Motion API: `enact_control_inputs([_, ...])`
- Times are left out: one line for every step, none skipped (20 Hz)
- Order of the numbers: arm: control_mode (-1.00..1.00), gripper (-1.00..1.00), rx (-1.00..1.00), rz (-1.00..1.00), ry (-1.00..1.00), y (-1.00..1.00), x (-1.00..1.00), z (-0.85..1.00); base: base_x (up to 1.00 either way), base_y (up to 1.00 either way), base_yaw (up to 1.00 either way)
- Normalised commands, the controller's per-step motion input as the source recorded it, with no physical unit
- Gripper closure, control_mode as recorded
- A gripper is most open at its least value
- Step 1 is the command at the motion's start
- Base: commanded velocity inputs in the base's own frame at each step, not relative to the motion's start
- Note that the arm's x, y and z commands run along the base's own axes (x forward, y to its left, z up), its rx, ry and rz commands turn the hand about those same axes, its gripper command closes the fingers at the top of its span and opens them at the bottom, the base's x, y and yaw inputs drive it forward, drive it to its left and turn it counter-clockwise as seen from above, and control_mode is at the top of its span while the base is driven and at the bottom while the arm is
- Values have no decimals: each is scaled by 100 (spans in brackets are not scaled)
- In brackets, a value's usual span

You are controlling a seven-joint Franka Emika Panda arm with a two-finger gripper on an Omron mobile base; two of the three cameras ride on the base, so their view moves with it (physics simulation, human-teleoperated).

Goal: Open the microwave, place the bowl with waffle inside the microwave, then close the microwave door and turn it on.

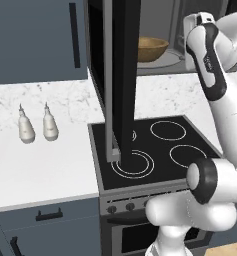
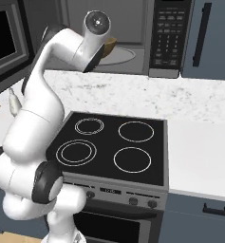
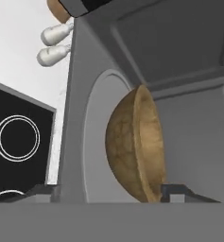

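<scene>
Wide black microwave w/ grey interior (image 2: 133, 42) stands open above the stove between the upper cabinets, keypad panel at its right edge. Its black dark-glass door w/ grey frame (image 1: 121, 75) swings fully out, edge-on in left base view, lower corner hanging over the near-left ring of the black four-ring stovetop (image 2: 114, 147). Round tan-brown wooden bowl (image 3: 134, 142) sits inside on the round grey turntable (image 3: 97, 137), set toward the cavity's left side, open room to its right & above up to the ceiling. Gripper (image 3: 106, 194) is at the cavity mouth; jaws stand wide apart, one dark tip each side of the bowl's near edge, no contact visible, bowl not gripped. Waffle can't be made out. Two white squeeze bottles (image 1: 37, 125) stand upright on the counter left of the stove, well apart from the door's swing. Right counter stretch lies bare.
</scene>
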Motion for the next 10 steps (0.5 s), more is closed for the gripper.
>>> enact_control_inputs([-100,100,-10,1,-13,0,-100,20,0,0,0])
enact_control_inputs([-100,100,-9,0,-14,0,-100,24,0,0,0])
enact_control_inputs([-100,100,-10,0,-15,-9,-100,27,0,0,0])
enact_control_inputs([-100,100,-12,0,-14,-9,-100,26,0,0,0])
enact_control_inputs([-100,100,-13,0,-15,-17,-100,29,0,0,0])
enact_control_inputs([-100,100,-14,0,-16,-18,-100,25,0,0,0])
enact_control_inputs([-100,100,-16,0,-17,-16,-100,23,0,0,0])
enact_control_inputs([-100,100,-17,0,-15,-9,-100,17,0,0,0])
enact_control_inputs([-100,100,-21,0,-9,0,-100,7,0,0,0])
enact_control_inputs([-100,100,-23,0,-7,0,-100,0,0,0,0])
